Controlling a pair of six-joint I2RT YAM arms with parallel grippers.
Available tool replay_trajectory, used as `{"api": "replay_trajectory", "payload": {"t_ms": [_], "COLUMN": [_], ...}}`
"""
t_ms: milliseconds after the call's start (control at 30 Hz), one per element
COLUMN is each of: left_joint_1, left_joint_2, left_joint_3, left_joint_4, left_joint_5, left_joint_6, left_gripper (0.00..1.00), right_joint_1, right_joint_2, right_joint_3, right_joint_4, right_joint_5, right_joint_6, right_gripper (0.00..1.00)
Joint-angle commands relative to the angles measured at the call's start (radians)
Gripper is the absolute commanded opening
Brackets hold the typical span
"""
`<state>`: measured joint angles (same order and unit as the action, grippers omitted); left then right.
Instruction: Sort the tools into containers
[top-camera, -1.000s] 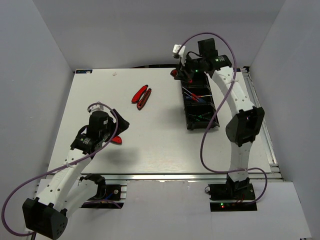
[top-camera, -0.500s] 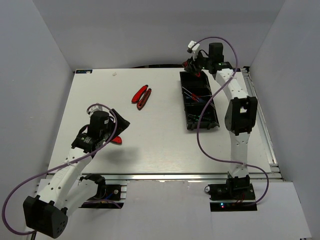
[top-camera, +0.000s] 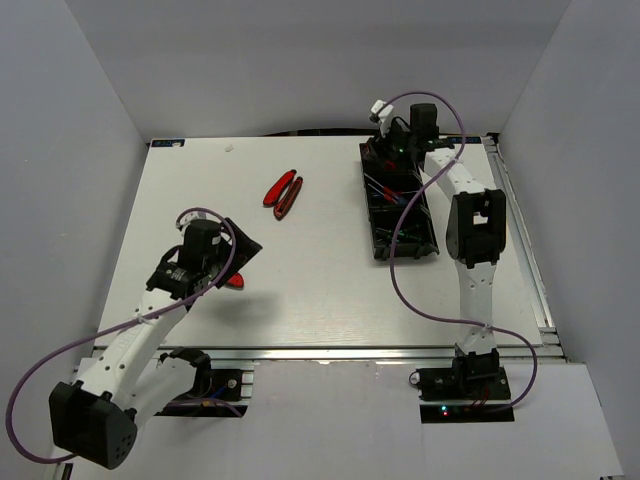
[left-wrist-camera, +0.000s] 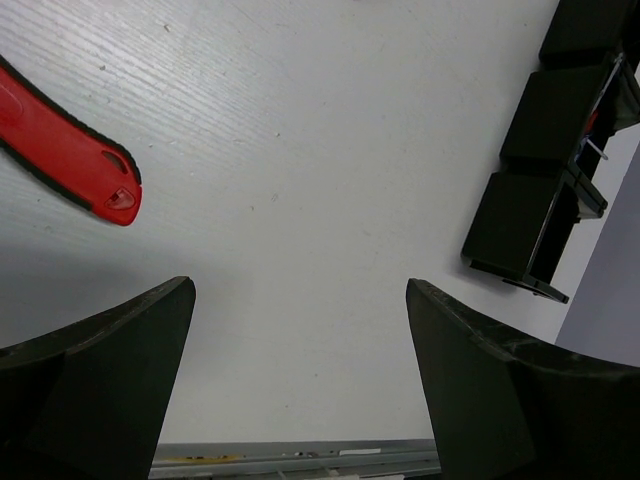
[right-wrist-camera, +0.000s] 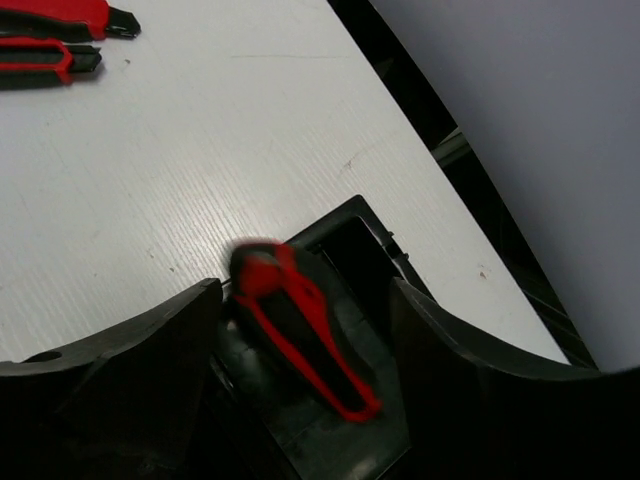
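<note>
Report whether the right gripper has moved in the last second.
Yes. The right gripper moved right to above the far end of the tray, then lowered over it.

The left gripper (left-wrist-camera: 298, 292) hangs with its fingers spread wide over the white table (left-wrist-camera: 300, 130), a red handle (left-wrist-camera: 65, 150) upper left, the black tray (left-wrist-camera: 520, 215) upper right.

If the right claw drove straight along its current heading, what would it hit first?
Most likely the red-handled tool, blurred and centred in the open right claw, inside the end compartment of the tray. Depth to it is unclear.
</note>
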<state>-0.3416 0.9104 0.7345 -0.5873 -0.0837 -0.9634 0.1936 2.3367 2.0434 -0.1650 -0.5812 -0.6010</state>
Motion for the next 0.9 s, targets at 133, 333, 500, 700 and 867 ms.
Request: {"api": "replay_trajectory", "payload": {"t_ms": [133,333,500,700,867], "left_joint_1": [0.022,0.072,0.130,0.199,0.257], "left_joint_2": [0.097,0.289,0.409,0.556,0.636], "left_joint_3": [0.084,0.204,0.249,0.295,0.293], "left_joint_4": [-0.179,-0.316,-0.345,-0.393,-0.332], "left_joint_5": [-0.048,-0.076,-0.097,-0.129,-0.131], "left_joint_6": [-0.109,-0.147,-0.146,-0.164,-0.118], "left_gripper": [0.98,0.98,0.96,0.94,0.91], "right_joint_1": [-0.023,-0.025,-0.005,0.018,0.018], "right_joint_2": [-0.086,-0.227,-0.335,-0.448,-0.476], "right_joint_3": [-0.020,-0.096,-0.208,-0.419,-0.450], "right_joint_4": [0.007,-0.172,-0.307,-0.315,-0.337], "right_joint_5": [-0.028,-0.176,-0.310,-0.321,-0.327], "right_joint_6": [0.001,-0.039,-0.054,-0.052,-0.049], "right_gripper": [0.89,0.89,0.90,0.89,0.89]}}
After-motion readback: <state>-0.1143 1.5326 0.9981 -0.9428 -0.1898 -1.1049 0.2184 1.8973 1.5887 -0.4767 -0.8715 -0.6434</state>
